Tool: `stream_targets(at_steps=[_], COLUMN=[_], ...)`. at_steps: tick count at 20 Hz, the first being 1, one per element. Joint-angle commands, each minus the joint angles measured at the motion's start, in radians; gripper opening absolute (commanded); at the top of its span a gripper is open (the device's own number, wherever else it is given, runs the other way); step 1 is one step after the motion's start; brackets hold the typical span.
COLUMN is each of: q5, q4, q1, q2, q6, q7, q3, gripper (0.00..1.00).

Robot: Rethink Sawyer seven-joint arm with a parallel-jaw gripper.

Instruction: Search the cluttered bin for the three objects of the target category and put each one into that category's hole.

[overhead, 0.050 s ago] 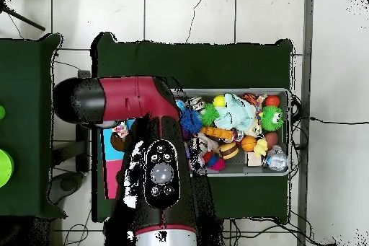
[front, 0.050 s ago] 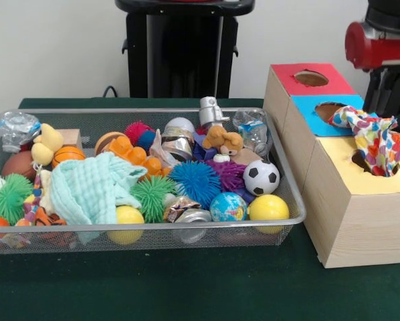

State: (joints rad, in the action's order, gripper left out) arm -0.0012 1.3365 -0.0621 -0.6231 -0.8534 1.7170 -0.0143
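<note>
While the wire bin (front, 0.050 s ago: pixel 280 174) sits crammed on the green table (front, 0.050 s ago: pixel 186 287), two yellow balls (front, 0.050 s ago: pixel 268 208) lie against its near rim, a mint cloth (front, 0.050 s ago: pixel 89 190) just behind. To the right, a spotted cloth (front, 0.050 s ago: pixel 377 140) droops from the wooden box's (front, 0.050 s ago: pixel 354 214) yellow hole. Farther back the red arm (front, 0.050 s ago: pixel 377 43) shows only partly, but the claw is closed.

Wire-mesh metal bin (front, 0.050 s ago: pixel 186 227); wood-grain box (front, 0.050 s ago: pixel 360 227); soft cloth (front, 0.050 s ago: pixel 89 190).
</note>
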Motion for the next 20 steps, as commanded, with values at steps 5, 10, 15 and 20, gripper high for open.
stream_targets(at_steps=[5,10,15,20], q5=[-0.034,-0.018,0.005,0.035], q4=[0.066,0.082,0.102,0.104], q1=[-0.029,-0.037,-0.058,-0.067], q2=[0.127,0.159,0.156,0.172], q6=[0.128,0.158,0.156,0.169], q7=[0.182,0.187,0.217,0.238], q3=[0.001,0.001,0.010,-0.001], gripper=[0.00,0.00,0.00,0.00])
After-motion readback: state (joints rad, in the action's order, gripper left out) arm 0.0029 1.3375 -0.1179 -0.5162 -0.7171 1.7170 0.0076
